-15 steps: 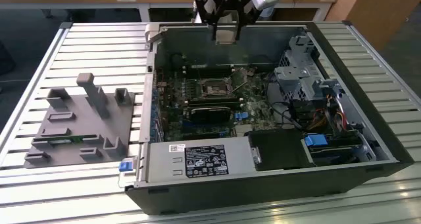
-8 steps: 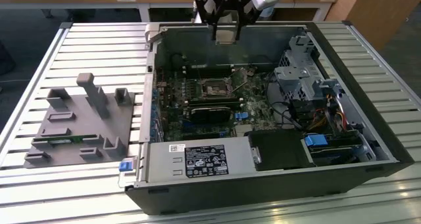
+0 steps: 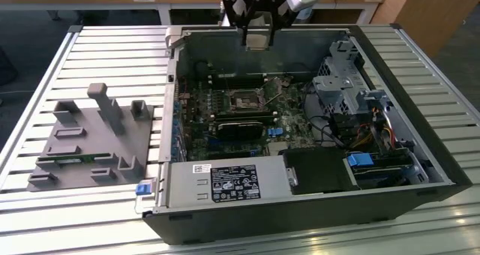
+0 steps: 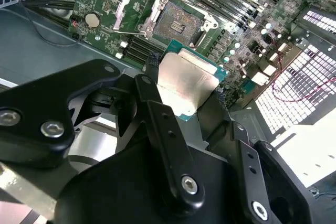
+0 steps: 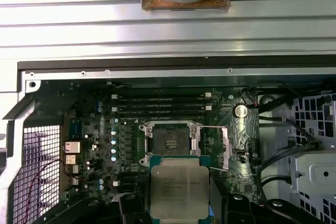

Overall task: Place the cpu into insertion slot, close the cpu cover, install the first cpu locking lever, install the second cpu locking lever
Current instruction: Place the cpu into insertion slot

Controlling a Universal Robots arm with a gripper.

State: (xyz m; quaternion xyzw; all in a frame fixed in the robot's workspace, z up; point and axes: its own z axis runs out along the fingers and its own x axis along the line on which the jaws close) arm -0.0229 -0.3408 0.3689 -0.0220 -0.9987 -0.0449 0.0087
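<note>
- The jaws pinched the cpu [image 4: 184,85] by two opposite edges, with black fingertips [image 4: 151,65] pressed against its sides. Its dull silver top showed in both wrist views.
- Held this way, the cpu hung in the air over the open computer case [image 3: 300,215], clear of the board. In the exterior view it was near the case's far wall.
- Below it, the insertion slot [image 5: 169,141] lay bare, its dark centre exposed inside the silver rim.
- The cpu cover [image 4: 157,13] stood swung up beside the slot.
- Green motherboard [image 5: 105,129] surrounded the slot.
- The case rested on a slatted metal table [image 3: 112,47]. A grey fixture block [image 3: 90,142] sat on the table at the exterior view's left, apart from the case.
</note>
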